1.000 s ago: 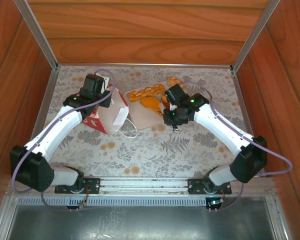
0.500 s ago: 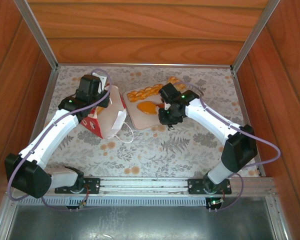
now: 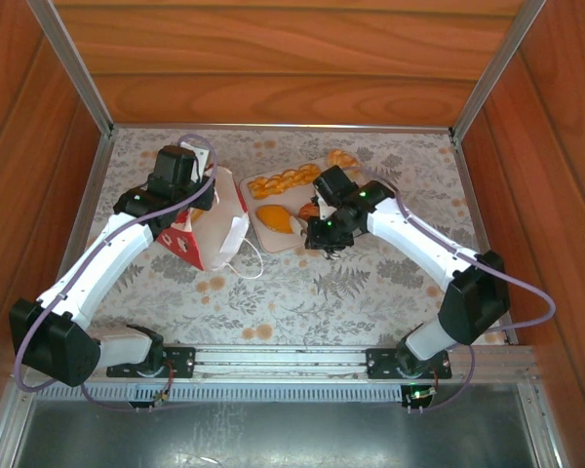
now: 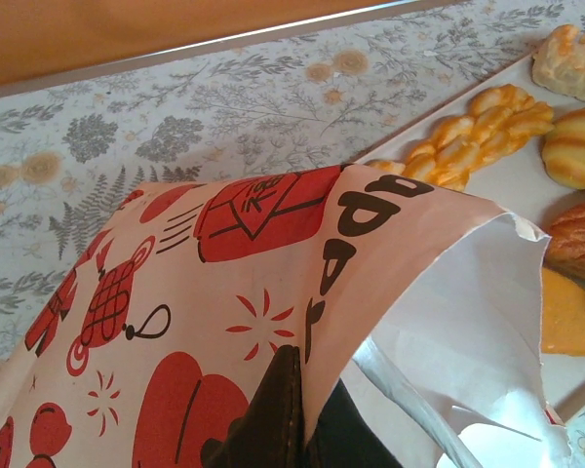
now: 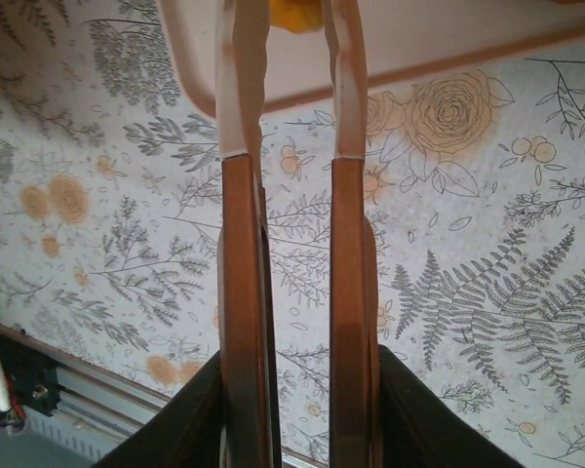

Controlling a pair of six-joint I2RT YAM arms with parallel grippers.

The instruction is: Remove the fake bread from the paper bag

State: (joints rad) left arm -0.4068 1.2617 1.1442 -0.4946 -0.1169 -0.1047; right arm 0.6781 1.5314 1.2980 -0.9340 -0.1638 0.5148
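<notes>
The paper bag [image 3: 213, 232], white with red prints, leans tilted at the left of the table, its mouth toward the tray. My left gripper [image 3: 205, 193] is shut on the bag's upper edge; in the left wrist view the dark fingers [image 4: 291, 414] pinch the printed paper [image 4: 244, 283]. Fake bread lies on the beige tray [image 3: 273, 241]: a braided loaf [image 3: 281, 180], an orange piece [image 3: 272, 216] and a bun [image 3: 341, 158]. My right gripper [image 3: 302, 226] hangs over the tray's near edge, jaws parted. In the right wrist view the orange piece [image 5: 294, 12] lies at its fingertips.
The left wrist view shows the braided loaf [image 4: 478, 132], a striped bun [image 4: 575, 146], a brown loaf [image 4: 577, 239] and an orange wedge [image 4: 570, 317] on the tray [image 4: 512, 180]. Wooden walls [image 3: 292, 68] enclose the floral tabletop [image 3: 302, 292]. The bag's cord handle [image 3: 249, 261] trails on the table.
My right gripper has swung left and nearer along the tray and its jaws have parted; the orange piece now lies on the tray. The left gripper keeps its hold on the bag.
</notes>
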